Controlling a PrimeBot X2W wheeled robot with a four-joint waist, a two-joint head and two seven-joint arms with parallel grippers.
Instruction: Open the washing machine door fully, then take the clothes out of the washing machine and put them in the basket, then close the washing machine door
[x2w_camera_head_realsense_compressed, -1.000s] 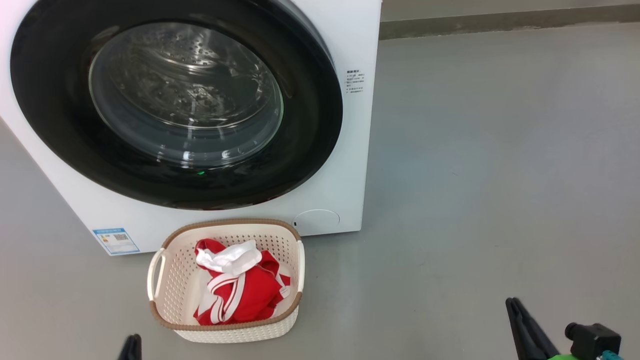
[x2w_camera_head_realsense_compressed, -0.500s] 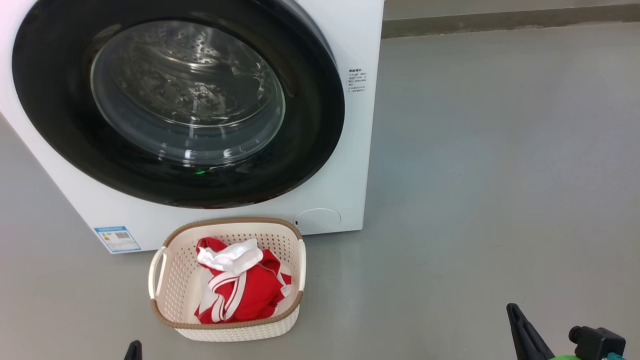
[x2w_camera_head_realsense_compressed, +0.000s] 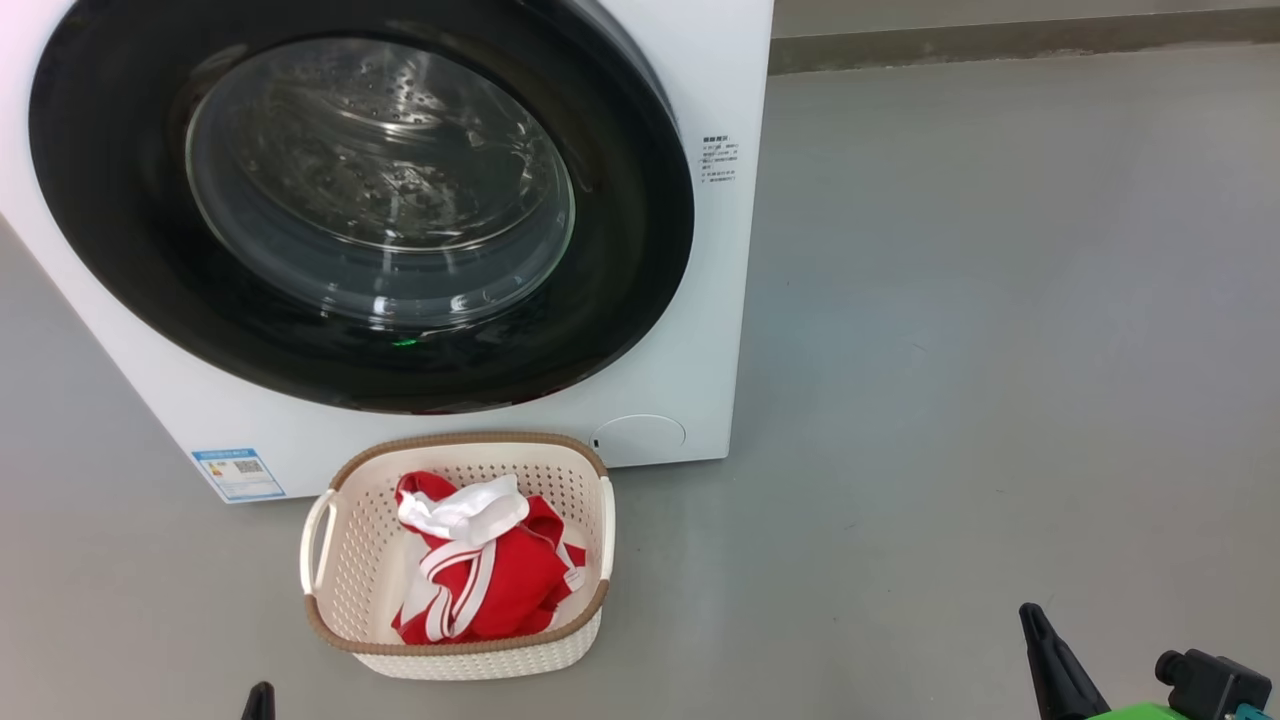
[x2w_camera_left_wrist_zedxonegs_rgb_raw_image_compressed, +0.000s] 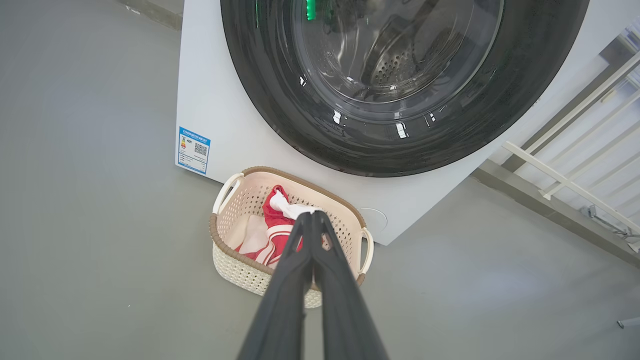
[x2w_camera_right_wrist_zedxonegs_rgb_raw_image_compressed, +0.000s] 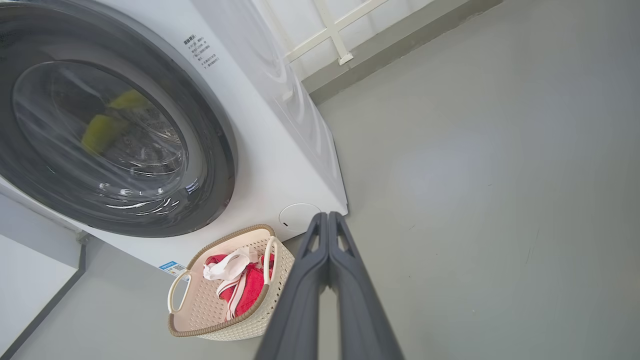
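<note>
Left gripper (x2w_camera_left_wrist_zedxonegs_rgb_raw_image_compressed: 312, 216) and right gripper (x2w_camera_right_wrist_zedxonegs_rgb_raw_image_compressed: 327, 215) sank toward 6 o'clock, both clenched empty. Door (x2w_camera_head_realsense_compressed: 640, 250) shut, clothes (x2w_camera_head_realsense_compressed: 510, 580) in basket (x2w_camera_head_realsense_compressed: 350, 570) at its 6 o'clock; we judge task done.

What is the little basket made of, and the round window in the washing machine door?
The basket looks like cream plastic: stiff walls with neat rows of holes; its brown rim copies weaving, probably plastic too. The window seems to be clear glass or hard plastic: you see the drum through it, and it shines.

The basket (x2w_camera_right_wrist_zedxonegs_rgb_raw_image_compressed: 197, 307) holds clothes (x2w_camera_right_wrist_zedxonegs_rgb_raw_image_compressed: 247, 289) beside the closed right pincer (x2w_camera_right_wrist_zedxonegs_rgb_raw_image_compressed: 327, 216)
</note>
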